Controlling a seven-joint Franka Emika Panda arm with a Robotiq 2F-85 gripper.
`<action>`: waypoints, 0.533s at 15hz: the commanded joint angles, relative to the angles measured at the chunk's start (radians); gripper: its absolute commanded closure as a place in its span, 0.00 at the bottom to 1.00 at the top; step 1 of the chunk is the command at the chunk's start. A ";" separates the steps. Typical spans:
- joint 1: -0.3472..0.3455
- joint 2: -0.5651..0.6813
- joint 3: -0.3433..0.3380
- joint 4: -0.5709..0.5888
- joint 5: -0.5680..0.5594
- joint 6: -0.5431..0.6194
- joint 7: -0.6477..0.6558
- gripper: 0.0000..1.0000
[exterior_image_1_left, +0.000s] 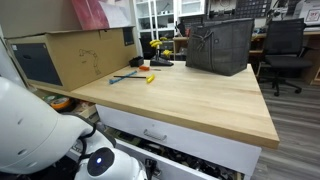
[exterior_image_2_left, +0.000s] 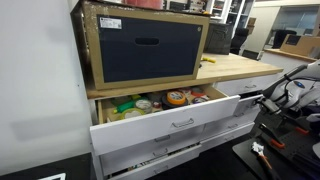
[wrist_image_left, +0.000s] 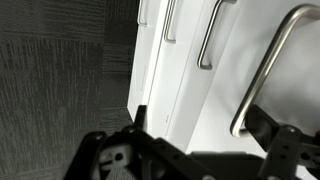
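Inspection at this moment: the hand (wrist_image_left: 200, 130) was open, its two black fingers spread wide in the wrist view and holding nothing. It hung close in front of a white drawer front (wrist_image_left: 190, 90). The nearest thing was a curved silver metal bar handle (wrist_image_left: 262, 78), which lay between the two fingers, with one of them behind it. I could not tell whether finger and handle touched.

Risks, in my judgement:
- With the handle off centre, closing would have pinched only its edge or missed it, and the hand could have slipped off on a pull.
- Pushing in further would have pressed the fingertips against the drawer front.
- Three more slim silver handles (wrist_image_left: 207, 40) sat close by, so a small sideways drift could have caught the wrong one.

Surroundings: in an exterior view the hand (exterior_image_2_left: 270, 97) stood beside the drawer bank, near an open white drawer (exterior_image_2_left: 150, 128) holding rolls of coloured tape. That projecting drawer narrowed the room on that side. Above, the light wooden counter (exterior_image_1_left: 190, 95) carried a brown cardboard box with a dark blue panel (exterior_image_2_left: 145, 45), a dark grey fabric bin (exterior_image_1_left: 218, 45) and small hand tools (exterior_image_1_left: 135, 76). Dark carpet floor (wrist_image_left: 60, 80) lay below.
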 joint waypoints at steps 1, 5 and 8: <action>-0.013 -0.010 0.026 -0.017 0.011 0.014 0.001 0.00; -0.020 -0.030 0.025 -0.049 0.021 0.019 0.008 0.00; -0.011 -0.049 0.008 -0.074 0.041 0.010 0.014 0.00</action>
